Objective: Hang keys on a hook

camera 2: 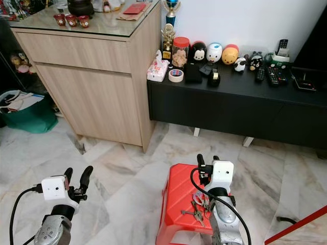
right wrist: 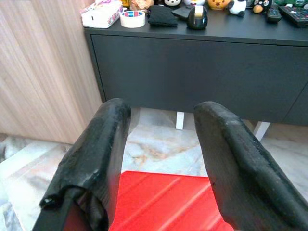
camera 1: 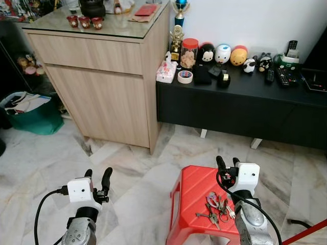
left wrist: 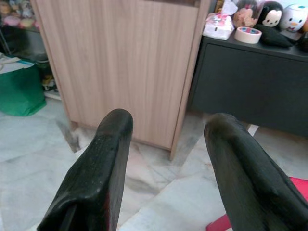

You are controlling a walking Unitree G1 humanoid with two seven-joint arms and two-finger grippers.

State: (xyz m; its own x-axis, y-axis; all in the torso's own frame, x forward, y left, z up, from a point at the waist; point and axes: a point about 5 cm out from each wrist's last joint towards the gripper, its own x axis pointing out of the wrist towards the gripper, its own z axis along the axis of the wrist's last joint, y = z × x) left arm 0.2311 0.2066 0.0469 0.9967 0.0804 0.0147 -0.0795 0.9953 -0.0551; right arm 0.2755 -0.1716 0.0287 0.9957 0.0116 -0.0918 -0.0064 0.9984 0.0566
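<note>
A bunch of keys (camera 1: 217,206) lies on a red plastic stool (camera 1: 194,199) on the marble floor, close in front of me. My right gripper (camera 1: 228,164) is held above the stool's far part, just beyond the keys, open with nothing between its fingers (right wrist: 101,159). Off to the left, my left gripper (camera 1: 97,175) hovers over the bare floor, also open and empty, its fingers (left wrist: 103,163) pointing toward the wooden cabinet (camera 1: 102,76). I see no hook.
A low black sideboard (camera 1: 240,104) along the wall carries toys, a tape roll (camera 1: 185,76), a tissue pack and remotes. The wooden cabinet stands left of it. A green bag (camera 1: 30,115) sits at far left. A red bar (camera 1: 306,232) crosses the lower right corner.
</note>
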